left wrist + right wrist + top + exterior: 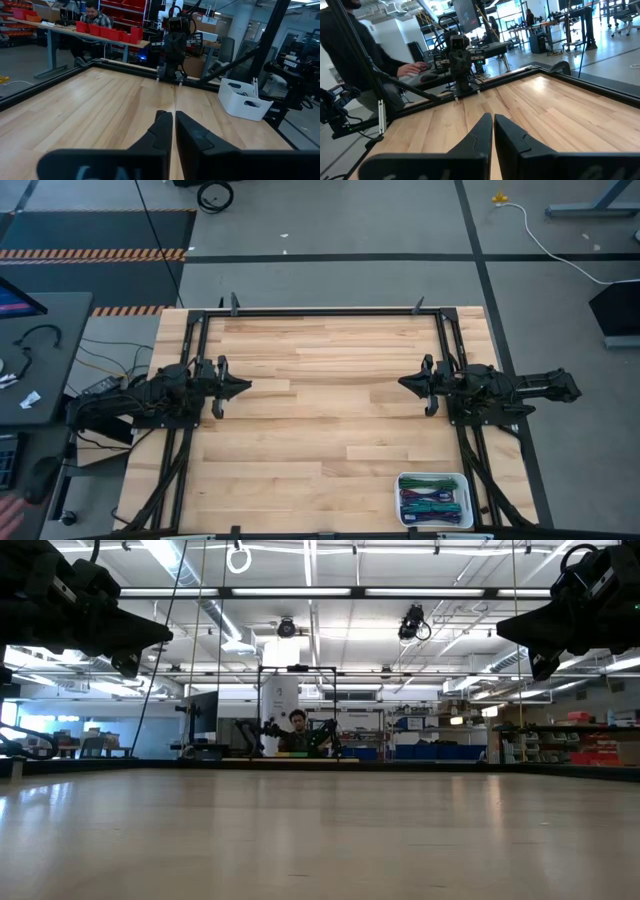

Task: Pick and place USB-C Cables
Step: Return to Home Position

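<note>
The USB-C cables (433,503) lie as several short coloured bundles, teal, green, purple and magenta, in a white tray (403,480) at the table's near right corner. The tray also shows in the left wrist view (243,100). My left gripper (246,387) hovers at the table's left side, shut, pointing toward the right. My right gripper (402,383) hovers at the right side, shut, pointing toward the left, well away from the tray. In the wrist views each gripper's fingers, left (173,131) and right (493,131), stand together above bare wood.
A black metal frame (320,311) runs along the table's far edge and down both sides. The wooden top between the two arms is bare (320,420). A person sits at a desk beyond the table (92,20); another person's hand rests on another desk (415,67).
</note>
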Available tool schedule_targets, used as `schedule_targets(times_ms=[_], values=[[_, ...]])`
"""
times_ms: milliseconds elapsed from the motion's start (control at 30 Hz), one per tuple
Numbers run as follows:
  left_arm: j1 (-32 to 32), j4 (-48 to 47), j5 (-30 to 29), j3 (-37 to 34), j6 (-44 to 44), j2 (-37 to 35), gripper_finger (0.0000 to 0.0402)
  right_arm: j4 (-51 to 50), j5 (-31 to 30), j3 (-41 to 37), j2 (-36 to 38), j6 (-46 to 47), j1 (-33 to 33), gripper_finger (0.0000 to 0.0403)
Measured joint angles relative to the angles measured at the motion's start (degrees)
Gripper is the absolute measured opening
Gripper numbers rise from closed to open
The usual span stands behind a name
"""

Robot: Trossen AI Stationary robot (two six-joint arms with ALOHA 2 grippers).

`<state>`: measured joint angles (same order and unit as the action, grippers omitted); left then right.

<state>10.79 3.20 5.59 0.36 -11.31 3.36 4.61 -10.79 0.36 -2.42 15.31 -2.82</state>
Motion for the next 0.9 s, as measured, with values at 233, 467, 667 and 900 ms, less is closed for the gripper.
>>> schedule_targets(times_ms=[233, 467, 667, 900], values=[[0.0, 0.0, 0.0, 0.0, 0.0, 0.0, 0.0022, 0.0, 0.0, 0.0, 0.0, 0.0, 0.0, 0.0023], [0.0, 0.0, 0.0, 0.0, 0.0, 0.0, 0.0031, 0.0, 0.0, 0.0, 0.0, 0.0, 0.0, 0.0023], [0.0, 0.0, 0.0, 0.0, 0.0, 0.0, 0.0025, 0.0, 0.0, 0.0, 0.0, 0.0, 0.0, 0.0023], [0.0, 0.0, 0.0, 0.0, 0.0, 0.0, 0.0023, 0.0, 0.0, 0.0, 0.0, 0.0, 0.0, 0.0023]])
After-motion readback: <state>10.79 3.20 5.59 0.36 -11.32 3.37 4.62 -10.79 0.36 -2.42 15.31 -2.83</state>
